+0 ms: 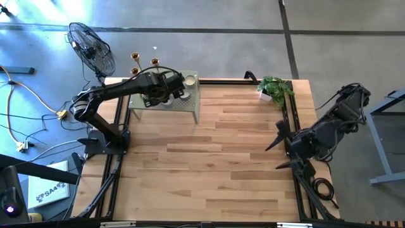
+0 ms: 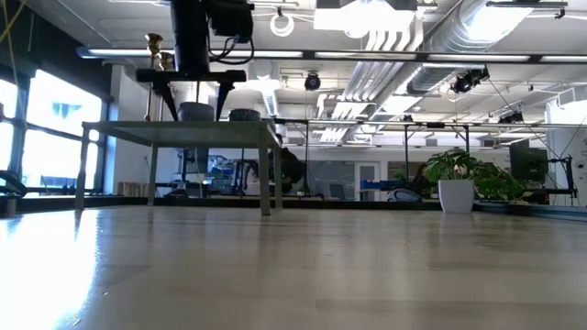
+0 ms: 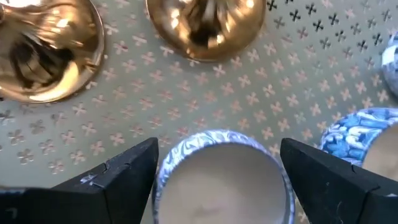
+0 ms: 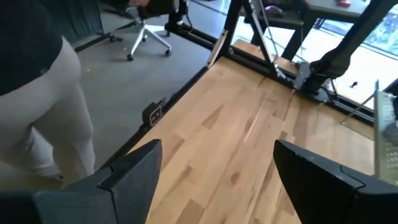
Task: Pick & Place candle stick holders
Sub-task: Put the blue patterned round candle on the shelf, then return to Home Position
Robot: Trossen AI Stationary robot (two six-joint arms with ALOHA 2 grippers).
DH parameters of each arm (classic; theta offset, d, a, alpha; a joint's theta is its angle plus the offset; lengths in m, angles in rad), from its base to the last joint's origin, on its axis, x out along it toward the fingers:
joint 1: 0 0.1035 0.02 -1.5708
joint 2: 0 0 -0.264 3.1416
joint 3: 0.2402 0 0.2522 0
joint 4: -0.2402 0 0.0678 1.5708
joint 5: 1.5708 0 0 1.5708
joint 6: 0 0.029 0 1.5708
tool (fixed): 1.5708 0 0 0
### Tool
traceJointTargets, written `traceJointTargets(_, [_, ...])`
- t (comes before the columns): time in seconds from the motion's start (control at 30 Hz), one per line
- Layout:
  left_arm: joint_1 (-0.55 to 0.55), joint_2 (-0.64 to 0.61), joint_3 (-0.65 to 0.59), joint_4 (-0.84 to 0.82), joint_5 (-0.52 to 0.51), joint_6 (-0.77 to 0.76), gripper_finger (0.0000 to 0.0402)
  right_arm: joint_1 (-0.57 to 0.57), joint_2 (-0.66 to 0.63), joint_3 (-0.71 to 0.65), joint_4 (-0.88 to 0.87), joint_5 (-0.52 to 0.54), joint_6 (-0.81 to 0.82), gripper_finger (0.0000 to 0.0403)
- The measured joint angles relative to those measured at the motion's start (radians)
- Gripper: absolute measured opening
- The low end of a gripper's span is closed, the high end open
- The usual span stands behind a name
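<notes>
- Left gripper (image 3: pixel 217 171) over the small perforated metal stand (image 1: pixel 193 109) at the table's far-left edge; fingers spread wide, one on each side of a round blue-and-white candle cup (image 3: pixel 221 177). No clear gap on either side, but fingers still open, so nothing gripped.
- Just beyond the cup in the left wrist view: two domed gold bases of the candle stick holders (image 3: pixel 205 28), standing on the stand's patterned top, near each other but apart. Stems cut off by the frame there.
- High view: gold stem tops (image 1: pixel 135 58) poking out past the arm at the stand's far side. Count of holders uncertain, part hidden under the arm.
- A second blue-and-white cup (image 3: pixel 367 134) just beside the first.
- Handling, judged: polished brass, rigid, likely slippery on the dome; base-heavy, thin stem, so prone to tip if knocked sideways. Not fragile, but rolls once down.
- Best hold, judged: across the stem low down, just above the dome; dome itself too wide and slick.
- Risk: neighbouring holder and cups close by; finger clearance tight.
- Right gripper (image 4: pixel 217 180) parked at the table's right edge over bare wood, fingers apart, empty.
</notes>
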State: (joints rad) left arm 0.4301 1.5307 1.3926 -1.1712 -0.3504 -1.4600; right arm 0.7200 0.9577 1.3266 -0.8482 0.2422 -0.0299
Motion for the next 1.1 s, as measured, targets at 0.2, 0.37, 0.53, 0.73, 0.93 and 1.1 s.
traceJointTargets(0.2, [0.003,0.000,0.000,-0.005,-0.014,0.018,0.0331,0.000,-0.030,0.000,-0.012,-0.005,0.027,0.0303])
traceJointTargets(0.37, [0.002,0.000,0.000,-0.013,-0.001,0.050,0.0332,0.000,-0.030,0.000,-0.012,-0.004,0.006,0.0303])
traceJointTargets(0.53, [0.002,0.000,0.000,-0.004,-0.006,0.071,0.0332,0.000,-0.029,0.000,-0.012,-0.005,0.012,0.0303])
traceJointTargets(0.73, [0.002,-0.001,0.000,-0.005,-0.011,0.095,0.0332,0.000,-0.023,0.000,-0.024,-0.006,0.037,0.0303])
traceJointTargets(0.93, [0.002,-0.028,0.001,0.011,-0.047,0.121,0.0332,0.000,-0.010,0.000,-0.043,-0.010,0.075,0.0303])
traceJointTargets(1.1, [0.002,-0.082,0.001,0.037,-0.054,0.127,0.0332,0.000,-0.006,0.000,-0.053,-0.010,0.085,0.0303])
